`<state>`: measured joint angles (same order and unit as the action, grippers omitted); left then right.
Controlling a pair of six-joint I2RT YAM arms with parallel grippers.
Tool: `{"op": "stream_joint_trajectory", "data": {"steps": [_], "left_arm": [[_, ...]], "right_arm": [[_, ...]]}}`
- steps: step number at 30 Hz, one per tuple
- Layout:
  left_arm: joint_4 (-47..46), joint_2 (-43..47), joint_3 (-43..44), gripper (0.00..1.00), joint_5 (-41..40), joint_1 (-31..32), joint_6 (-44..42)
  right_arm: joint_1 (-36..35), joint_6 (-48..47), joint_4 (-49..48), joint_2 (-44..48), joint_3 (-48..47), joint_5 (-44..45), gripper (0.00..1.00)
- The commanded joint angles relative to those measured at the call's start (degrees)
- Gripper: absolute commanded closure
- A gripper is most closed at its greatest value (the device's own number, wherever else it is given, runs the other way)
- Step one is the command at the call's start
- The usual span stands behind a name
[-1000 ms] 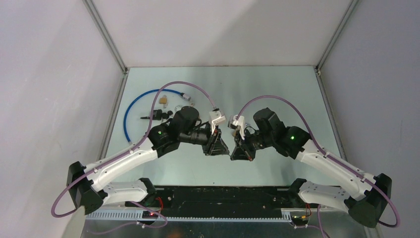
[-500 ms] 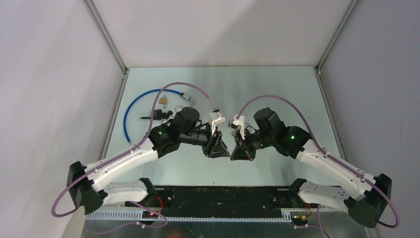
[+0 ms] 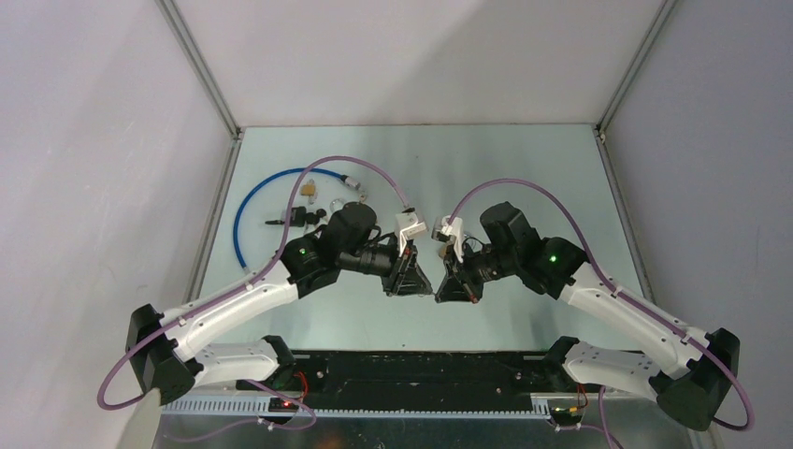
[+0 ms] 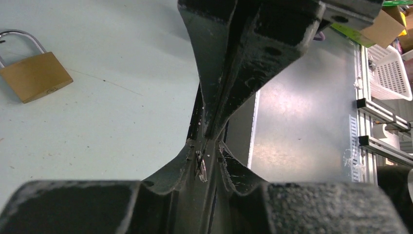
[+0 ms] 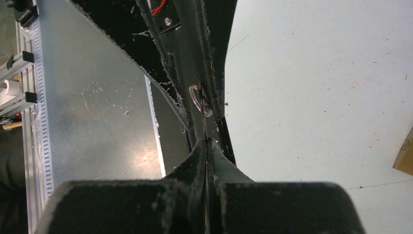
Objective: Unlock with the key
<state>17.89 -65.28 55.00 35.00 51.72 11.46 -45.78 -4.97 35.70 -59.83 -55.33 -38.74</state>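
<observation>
one brass padlock, shackle toward upper left

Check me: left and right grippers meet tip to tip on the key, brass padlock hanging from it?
No: the left wrist view shows the brass padlock lying on the table, off the key. The left gripper and right gripper do meet on it.

Both arms bend inward, left pincer still slightly open and right pincer clamped closed, tips close together
</observation>
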Motion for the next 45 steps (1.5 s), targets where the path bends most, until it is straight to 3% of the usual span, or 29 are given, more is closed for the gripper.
{"op": "stream_joint_trajectory", "data": {"steps": [1,5,7,10,13,17,19,24,33,36,42,45], "left_arm": [[-1.29,0.86,-1.38,0.75,4.57,-0.12,-1.16],[-1.32,0.98,-1.8,0.76,6.16,-0.05,-1.18],[-1.33,1.13,-1.92,0.81,6.19,-0.13,-1.3],[-1.36,1.5,-2.0,0.98,5.83,-0.12,-1.42],[-1.28,2.7,-1.92,1.0,4.37,-0.15,-1.54],[-1.29,4.62,-2.15,1.0,-1.59,-0.37,-0.19],[-1.64,5.63,-2.74,1.0,-4.94,-0.78,1.28],[-5.47,9.87,-6.66,1.0,-12.98,-1.96,7.78],[-22.73,17.8,-19.26,1.0,-29.19,-3.52,23.78],[-24.43,20.37,-21.44,1.0,-33.0,-3.9,27.96],[-28.13,25.08,-26.89,1.0,-40.32,-4.4,34.82],[-28.7,28.31,-30.12,1.0,-42.96,-4.4,37.62]], "right_arm": [[1.01,-0.06,-1.75,0.01,-2.67,-2.06,1.0],[1.17,0.1,-1.95,0.06,-2.63,-2.52,1.0],[1.11,0.2,-1.92,0.07,-2.66,-2.68,1.0],[1.13,0.3,-1.95,0.2,-2.66,-2.24,1.0],[1.34,0.76,-1.96,0.26,-2.6,-1.39,1.0],[3.0,3.86,-2.7,0.36,-2.59,2.56,0.82],[4.5,6.46,-3.62,0.87,-2.57,4.38,0.68],[6.06,11.74,-7.37,5.0,-0.95,16.08,0.41],[10.05,26.19,-7.24,7.3,-0.2,34.86,0.03],[13.05,31.81,-6.38,7.71,0.22,33.18,0.01],[16.79,35.63,-13.73,6.48,6.46,28.02,0.01],[16.8,39.25,-11.82,2.78,5.13,31.89,0.01]]}}
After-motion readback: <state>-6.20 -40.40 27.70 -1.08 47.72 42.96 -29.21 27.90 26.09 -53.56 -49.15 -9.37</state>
